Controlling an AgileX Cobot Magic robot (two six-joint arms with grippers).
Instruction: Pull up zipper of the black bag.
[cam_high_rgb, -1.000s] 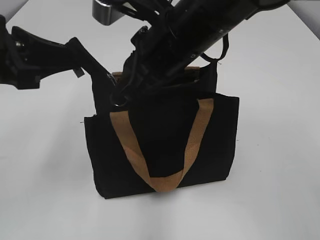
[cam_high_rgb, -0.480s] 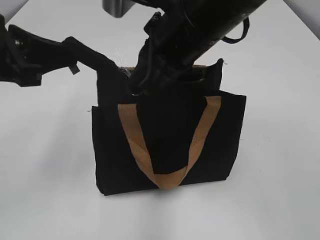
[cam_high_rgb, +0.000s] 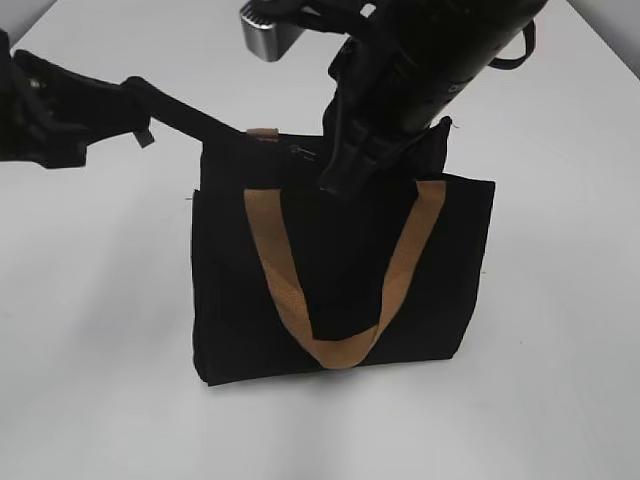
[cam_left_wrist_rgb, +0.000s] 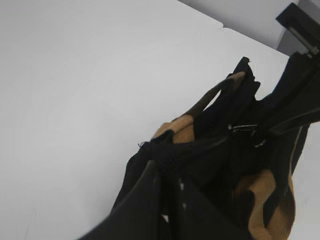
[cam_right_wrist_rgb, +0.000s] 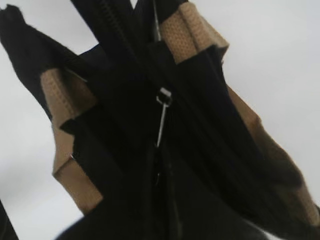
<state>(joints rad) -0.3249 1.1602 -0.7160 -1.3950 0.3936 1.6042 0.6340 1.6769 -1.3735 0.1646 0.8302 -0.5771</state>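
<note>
White tabletop (cam_high_rgb: 90, 330) carries the black bag (cam_high_rgb: 340, 290) below both grippers. My left gripper (cam_high_rgb: 132, 102) pinches its corner; my right gripper (cam_high_rgb: 335, 178) clamps the zipper (cam_right_wrist_rgb: 161, 117) tab, roughly midway, I judge.

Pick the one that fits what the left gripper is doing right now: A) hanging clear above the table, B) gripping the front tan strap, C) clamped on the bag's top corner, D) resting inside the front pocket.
C: in the exterior view the left gripper is shut on the upper left corner of the black bag, well away from the front tan strap.
</note>
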